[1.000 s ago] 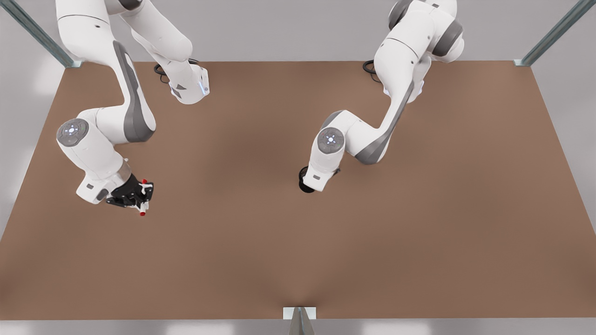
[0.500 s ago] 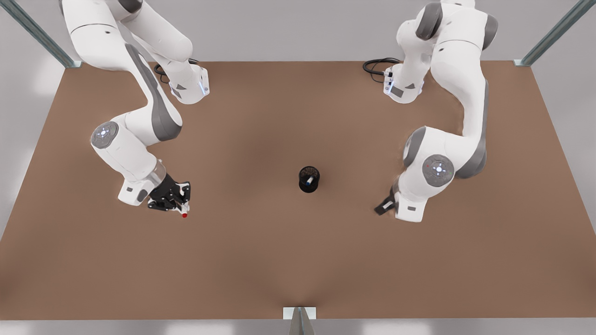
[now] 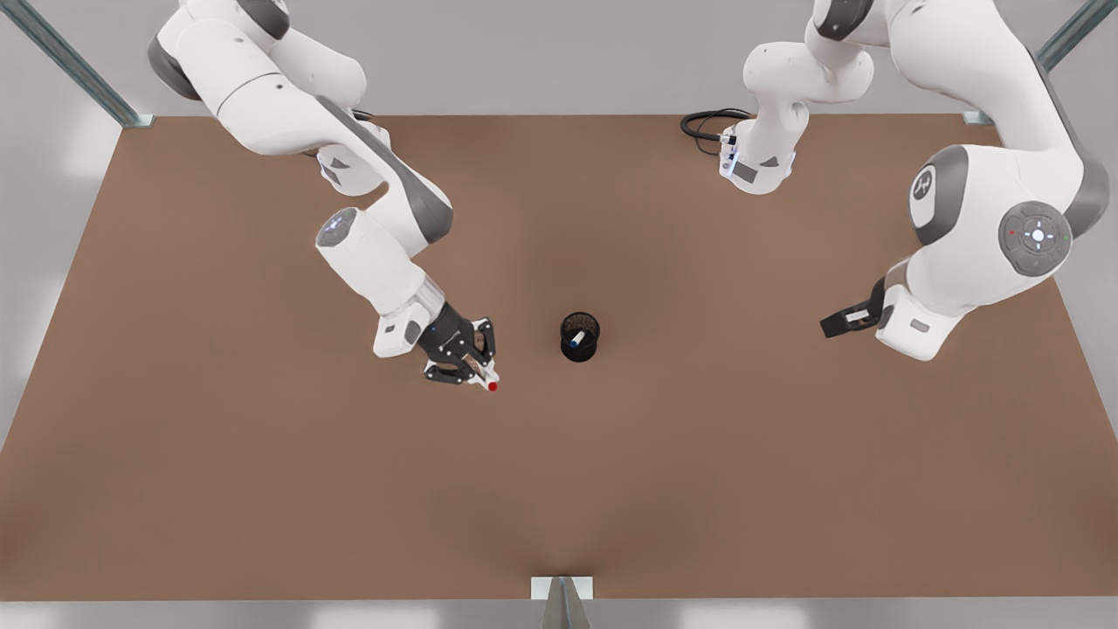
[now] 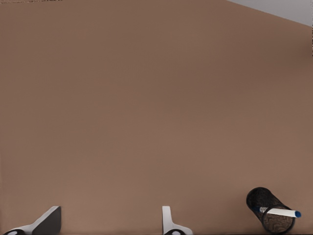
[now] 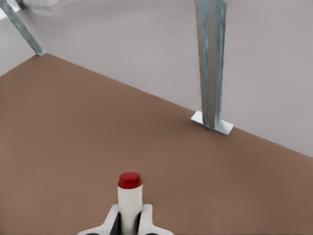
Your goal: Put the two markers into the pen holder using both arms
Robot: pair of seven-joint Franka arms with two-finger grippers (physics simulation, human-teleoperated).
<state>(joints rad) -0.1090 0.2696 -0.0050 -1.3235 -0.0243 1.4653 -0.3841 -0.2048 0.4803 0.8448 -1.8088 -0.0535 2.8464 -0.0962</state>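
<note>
The right gripper (image 3: 476, 371), at the pen holder's (image 3: 580, 337) nine o'clock, pinches the red marker (image 5: 129, 198) mid-barrel: light, stiff, probably slippery. The left gripper (image 4: 110, 227) waits, spread wide.

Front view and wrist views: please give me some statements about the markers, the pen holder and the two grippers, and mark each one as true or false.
1. The blue-capped marker is inside the pen holder. True.
2. The right gripper has its jaws shut on the red-capped marker. True.
3. The pen holder lies on its side. False: it stands upright on the table.
4. The left gripper carries a marker. False: its jaws are open and empty, off to the front view's right of the holder.
5. The red-capped marker touches the pen holder. False: it is apart from it, on the front view's left.
</note>
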